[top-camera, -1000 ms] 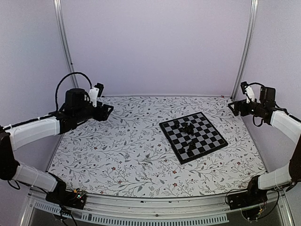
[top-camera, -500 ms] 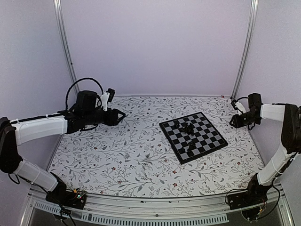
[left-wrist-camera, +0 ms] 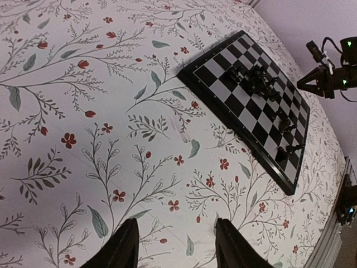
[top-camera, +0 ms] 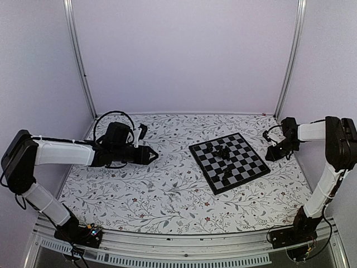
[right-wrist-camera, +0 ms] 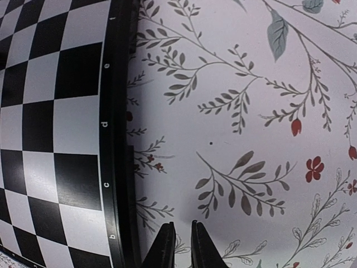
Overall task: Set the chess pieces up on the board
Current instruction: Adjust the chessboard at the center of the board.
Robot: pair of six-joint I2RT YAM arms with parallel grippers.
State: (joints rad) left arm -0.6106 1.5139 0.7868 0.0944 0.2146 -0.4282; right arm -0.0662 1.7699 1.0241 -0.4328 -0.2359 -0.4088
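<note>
Reaching in from both sides, the arms are dropping from the raised, spread poses of a second ago. The left gripper [top-camera: 152, 156] is sliding low across the floral cloth [top-camera: 167, 192] toward the board [top-camera: 252, 161], and the right gripper [top-camera: 269, 156] is swinging down to hover just beside the board's right edge. The chess pieces [top-camera: 221, 151] are sitting exactly where they were, bunched in a loose cluster near the board's middle with a few nearer its front corner. By my reading this is only the approach, with no piece placed yet.

The left wrist view is showing what the overhead cannot: the left gripper [left-wrist-camera: 175, 248] is holding its fingers about half open and empty, aimed at the board [left-wrist-camera: 245, 120], with the pieces [left-wrist-camera: 259, 78] lying jumbled. The right wrist view is showing the right gripper [right-wrist-camera: 183, 245] pinched almost together on nothing, over cloth beside the lettered border of the board [right-wrist-camera: 56, 139] — no pieces in sight there.
</note>
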